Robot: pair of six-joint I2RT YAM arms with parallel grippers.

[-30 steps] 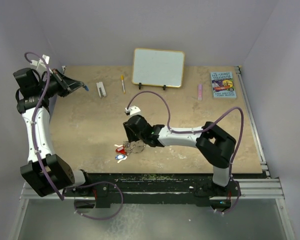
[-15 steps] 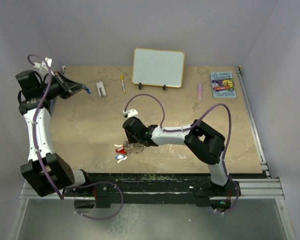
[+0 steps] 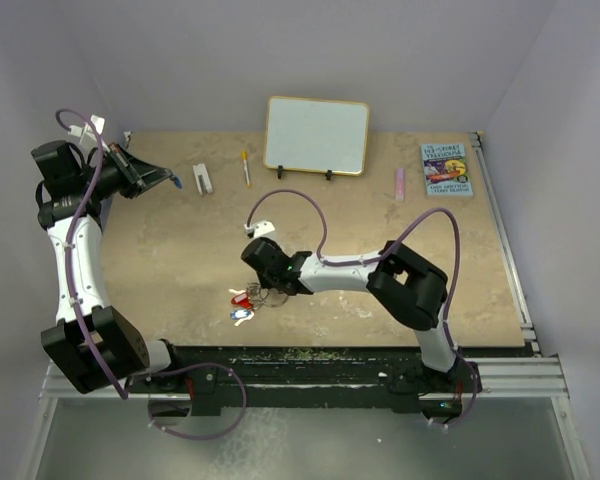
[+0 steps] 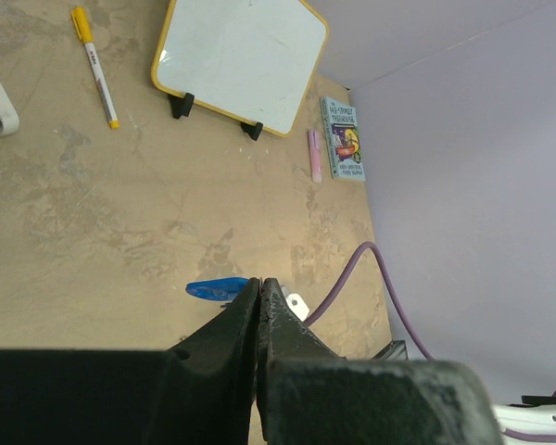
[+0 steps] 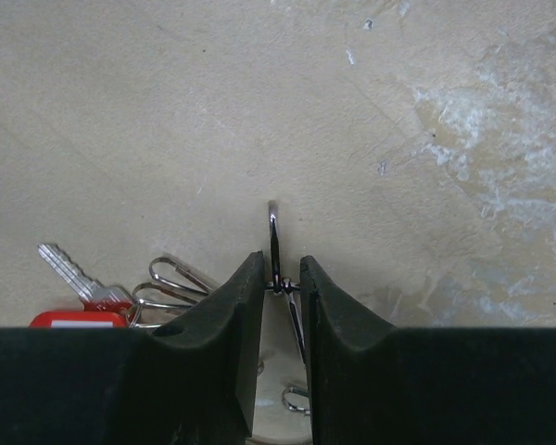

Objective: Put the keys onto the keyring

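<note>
Keyring (image 5: 272,227) stands in my closing right gripper (image 5: 280,269); that arm has tucked toward 9 o'clock. My left gripper (image 4: 261,283) squeezes 1 blue key (image 4: 213,289), so I think threading can start.

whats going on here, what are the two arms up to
The right gripper is down at the table, closing on the keyring, which stands upright between its fingers, with a red-headed key lying just beside it. The left gripper is raised at the far left, shut on a blue-tagged key. That key is well away from the ring, so it is not yet threaded on.
</note>
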